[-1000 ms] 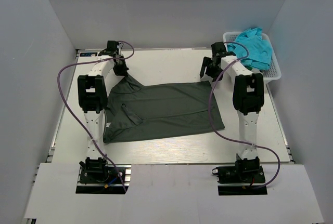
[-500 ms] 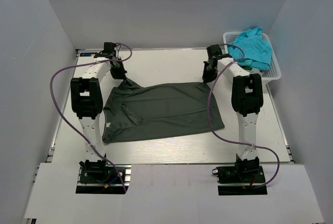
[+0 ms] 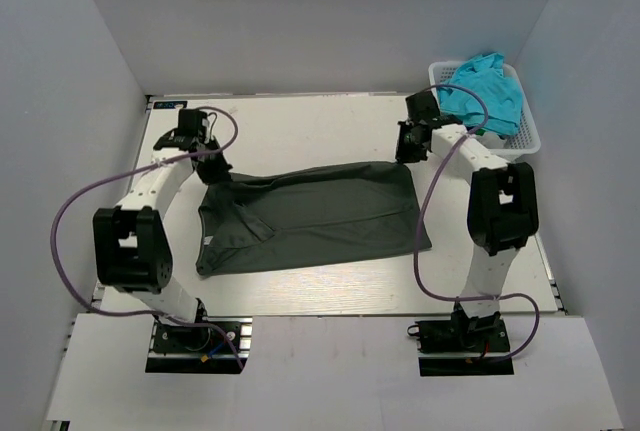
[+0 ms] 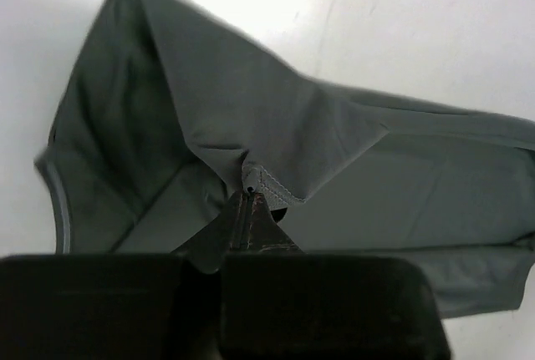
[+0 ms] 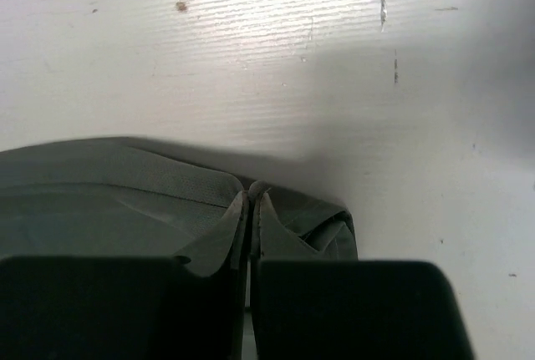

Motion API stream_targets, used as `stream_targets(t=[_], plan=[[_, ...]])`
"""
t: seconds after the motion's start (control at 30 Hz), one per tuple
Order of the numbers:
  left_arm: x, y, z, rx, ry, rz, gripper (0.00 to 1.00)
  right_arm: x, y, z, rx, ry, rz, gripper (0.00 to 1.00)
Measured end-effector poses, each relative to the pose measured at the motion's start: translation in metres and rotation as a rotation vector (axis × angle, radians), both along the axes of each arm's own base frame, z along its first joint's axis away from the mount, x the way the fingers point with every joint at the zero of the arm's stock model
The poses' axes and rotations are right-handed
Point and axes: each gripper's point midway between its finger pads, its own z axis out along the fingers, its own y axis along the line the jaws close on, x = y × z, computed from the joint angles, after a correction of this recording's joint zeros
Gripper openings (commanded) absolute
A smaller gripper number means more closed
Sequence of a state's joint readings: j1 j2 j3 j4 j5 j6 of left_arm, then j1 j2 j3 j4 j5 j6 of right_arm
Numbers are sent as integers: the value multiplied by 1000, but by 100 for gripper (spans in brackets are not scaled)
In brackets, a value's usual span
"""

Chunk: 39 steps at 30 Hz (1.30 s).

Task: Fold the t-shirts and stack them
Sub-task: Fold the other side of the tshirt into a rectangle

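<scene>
A dark charcoal-grey t-shirt (image 3: 320, 216) lies spread across the middle of the table, its far edge raised and bunched. My left gripper (image 3: 216, 173) is shut on the shirt's far left corner; the left wrist view shows its jaws (image 4: 250, 195) pinching a stitched hem of the grey cloth (image 4: 209, 109). At the far right corner my right gripper (image 3: 408, 156) is shut on the shirt; in the right wrist view the fingertips (image 5: 253, 191) clamp a fold of the grey cloth (image 5: 100, 201). A turquoise-blue t-shirt (image 3: 487, 91) lies heaped in the basket.
A white lattice basket (image 3: 527, 139) stands at the far right corner of the table, close behind my right arm. Purple cables loop off both arms. Grey walls close in the table (image 3: 310, 131) on the left, right and back.
My right gripper has shut on the shirt's far right corner. Both arms have swung outward, the left one most. The shirt's far edge now sits nearer and is stretched between the grippers.
</scene>
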State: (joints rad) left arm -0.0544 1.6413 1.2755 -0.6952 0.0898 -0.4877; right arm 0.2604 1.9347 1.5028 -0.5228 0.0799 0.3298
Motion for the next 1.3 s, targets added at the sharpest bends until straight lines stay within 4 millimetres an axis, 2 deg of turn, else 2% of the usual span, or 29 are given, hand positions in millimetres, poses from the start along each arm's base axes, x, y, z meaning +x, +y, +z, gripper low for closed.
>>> stream_targets(t=[0.13, 0.37, 0.47, 0.6, 0.63, 0.67, 0.7, 0.73, 0.77, 0.8, 0.83, 0.9, 0.93, 0.97, 1.0, 1.07, 1.17, 1.3], plan=[[-42, 0, -4, -19, 32, 28, 0, -12, -3, 10, 10, -30, -3, 0], [-96, 2, -1, -40, 38, 66, 0, -36, -9, 6, 12, -19, -9, 0], [-117, 3, -9, -47, 65, 82, 0, -44, -11, 7, 15, -23, -11, 0], [-145, 3, -30, -54, 137, 104, 0, -53, -13, 9, 22, -33, -19, 0], [-152, 3, -36, -54, 160, 110, 5, -57, -14, 8, 24, -30, -22, 0], [-159, 3, -41, -56, 183, 115, 16, -60, -15, 6, 25, -29, -24, 9], [-166, 3, -45, -58, 203, 121, 44, -65, -15, 3, 27, -23, -27, 19], [-171, 3, -48, -59, 220, 121, 57, -70, -16, -1, 28, -14, -30, 28], [-176, 2, -49, -65, 235, 126, 62, -75, -18, -5, 28, -6, -34, 37], [-181, 0, -51, -73, 248, 127, 68, -82, -20, -10, 26, 7, -37, 42], [-186, -1, -50, -81, 261, 127, 80, -91, -22, -16, 21, 26, -40, 45], [-193, -4, -48, -99, 278, 122, 87, -107, -29, -23, 8, 54, -56, 53], [-196, -5, -46, -105, 283, 118, 100, -115, -33, -26, -2, 66, -67, 57], [-200, -6, -43, -110, 287, 105, 100, -123, -37, -28, -13, 73, -77, 62], [-203, -8, -39, -117, 288, 92, 100, -129, -40, -27, -20, 74, -86, 77], [-203, -9, -30, -118, 277, 71, 100, -138, -44, -21, -22, 66, -100, 87], [-187, -10, -13, -116, 228, 36, 100, -133, -41, -2, 9, 10, -98, 90], [-148, -18, 1, -146, 150, -4, 100, -117, -21, 19, 93, -40, -48, 90]])
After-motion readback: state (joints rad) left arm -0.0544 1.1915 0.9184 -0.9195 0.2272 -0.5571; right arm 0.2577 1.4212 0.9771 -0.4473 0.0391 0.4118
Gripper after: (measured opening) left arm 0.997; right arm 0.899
